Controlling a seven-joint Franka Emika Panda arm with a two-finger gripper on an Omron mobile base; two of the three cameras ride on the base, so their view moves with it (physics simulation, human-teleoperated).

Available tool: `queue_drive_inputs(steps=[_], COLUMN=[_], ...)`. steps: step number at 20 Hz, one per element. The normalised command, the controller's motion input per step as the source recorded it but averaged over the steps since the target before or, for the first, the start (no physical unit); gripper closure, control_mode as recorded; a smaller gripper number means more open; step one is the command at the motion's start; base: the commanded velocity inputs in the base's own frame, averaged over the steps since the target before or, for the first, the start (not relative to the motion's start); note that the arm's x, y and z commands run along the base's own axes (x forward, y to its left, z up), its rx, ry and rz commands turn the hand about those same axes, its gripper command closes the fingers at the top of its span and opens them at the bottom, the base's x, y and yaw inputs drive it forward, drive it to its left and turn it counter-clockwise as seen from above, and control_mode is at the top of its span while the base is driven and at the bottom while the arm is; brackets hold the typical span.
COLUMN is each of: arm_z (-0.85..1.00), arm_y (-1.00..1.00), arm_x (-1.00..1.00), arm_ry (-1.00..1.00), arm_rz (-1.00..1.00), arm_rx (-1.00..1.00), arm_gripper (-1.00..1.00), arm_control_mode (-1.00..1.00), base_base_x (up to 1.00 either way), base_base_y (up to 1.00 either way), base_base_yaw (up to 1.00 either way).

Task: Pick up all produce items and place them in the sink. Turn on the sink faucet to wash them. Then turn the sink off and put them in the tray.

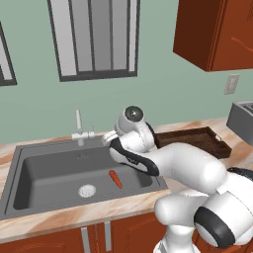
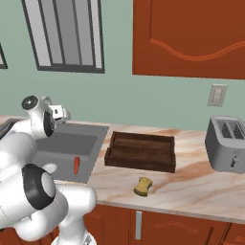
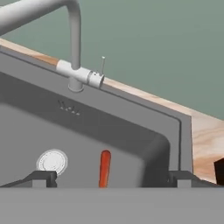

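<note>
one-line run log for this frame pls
stage: carrot lying in sink beside drain | gripper: open, empty, above basin facing faucet | water: none seen | tray: empty

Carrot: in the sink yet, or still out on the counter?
In. The carrot lies flat on the sink floor, right of the drain, untouched.

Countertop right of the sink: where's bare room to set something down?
Bare marbled beige countertop lies between the dark brown wooden tray and the grey toaster, and along the front edge right of the yellow sponge. The tray is empty. It is tight between the sink and the tray.
</note>
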Motion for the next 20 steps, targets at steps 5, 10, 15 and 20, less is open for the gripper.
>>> queue_drive_inputs(steps=[5, 10, 15, 20], arm_z=[0.0, 0.0, 0.0, 0.0], arm_y=[0.0, 0.0, 0.0, 0.0], arm_x=[-0.21, -0.08, 0.0, 0.0], arm_ry=[-0.11, -0.1, -0.04, -0.04], arm_rz=[0.06, 0.02, 0.0, 0.0], arm_rx=[0.09, 0.02, 0.0, 0.01], arm_gripper=[-1.0, -1.0, -1.0, -1.0], arm_control_mode=[-1.0, -1.0, -1.0, -1.0], base_base_x=[0.0, 0.0, 0.0, 0.0], base_base_y=[0.0, 0.0, 0.0, 0.0], base_base_yaw=[0.0, 0.0, 0.0, 0.0])
